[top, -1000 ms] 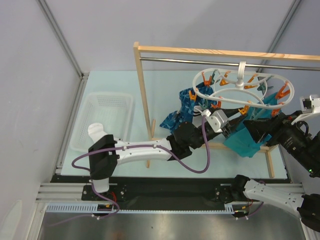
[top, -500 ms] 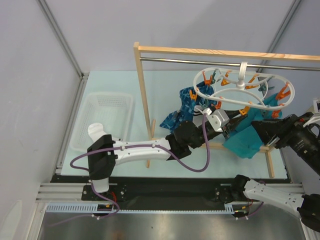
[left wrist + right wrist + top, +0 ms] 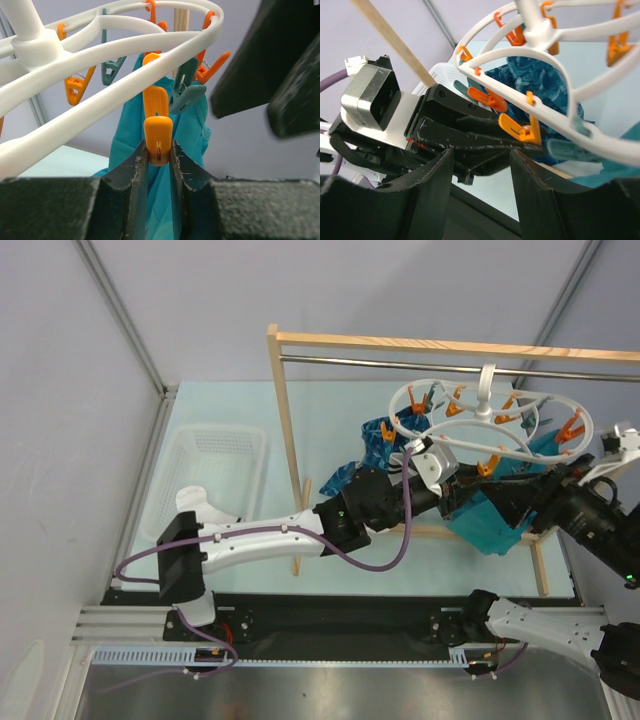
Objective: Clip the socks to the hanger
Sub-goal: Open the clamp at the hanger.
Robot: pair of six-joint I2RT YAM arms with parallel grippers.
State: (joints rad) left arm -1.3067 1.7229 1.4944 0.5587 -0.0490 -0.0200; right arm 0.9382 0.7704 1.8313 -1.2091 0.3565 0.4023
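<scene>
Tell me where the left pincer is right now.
In the left wrist view the left pincer sits bottom centre, closed around an orange plastic clip hanging from the white plastic oval hanger, teal garment behind.

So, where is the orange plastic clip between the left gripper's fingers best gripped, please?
Probably pinch its free lower end across the two flat sides, coming from below: the orange plastic clip hangs tip-down from the white plastic hanger.

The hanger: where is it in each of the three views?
Top external: hanger, upper right, under the rail.
Left wrist: hanger, upper left, its orange clip pinched in the left gripper.
Right wrist: hanger, upper right, above the right gripper.
Shared landmark: the teal garment.
</scene>
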